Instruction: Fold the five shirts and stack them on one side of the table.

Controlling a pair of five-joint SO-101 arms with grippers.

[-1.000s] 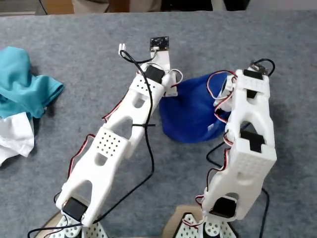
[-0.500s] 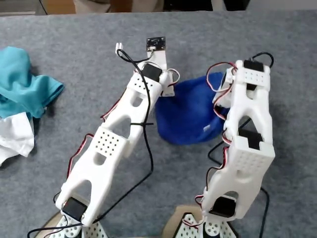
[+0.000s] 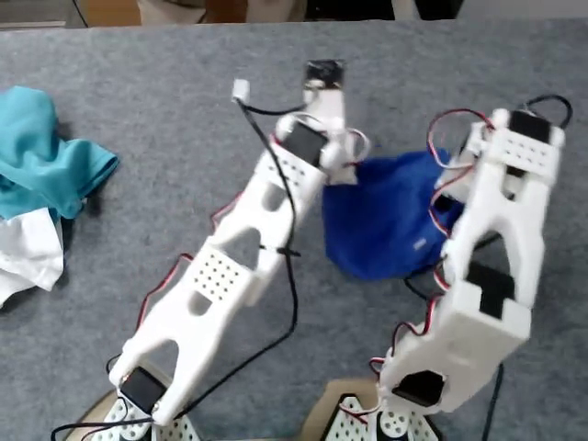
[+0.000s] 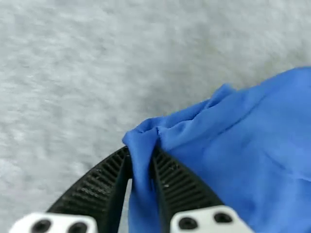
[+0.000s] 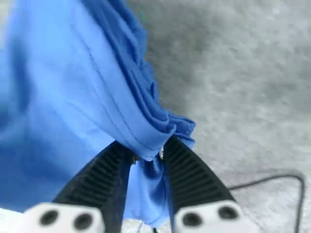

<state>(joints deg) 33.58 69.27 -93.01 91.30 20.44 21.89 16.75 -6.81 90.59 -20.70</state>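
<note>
Grey felt-like desk (image 3: 138,83), with two white arms side by side at the near edge.

Right of the middle, between the arms: a blue shirt (image 3: 386,220), unfolded, held up by both grippers and spread fairly smooth.

At the shirt's far-left corner: the left gripper (image 4: 141,165). Clamps a pinched fold of blue cloth, with black ribbed fingers (image 4: 104,182) pressed to either side of it and the cloth pulled up into a small peak just past the tips. Beyond that, more shirt spreading away in loose creases over the desk.

At the shirt's right edge: the right gripper (image 5: 146,160). Squeezes tight on a gathered hem, several layers stacked between the jaws and a little tuft poking out behind them. From there, long folds running off toward the bulk of the shirt. Some of it hangs free of the desk. Beside this gripper, a thin black cable (image 5: 262,182) lying on the grey.

Well apart, at the left edge of the desk: a teal shirt (image 3: 46,161), crumpled in a heap. Touching its near side, a white shirt (image 3: 32,253), also crumpled, partly cut off by the edge of the view.
</note>
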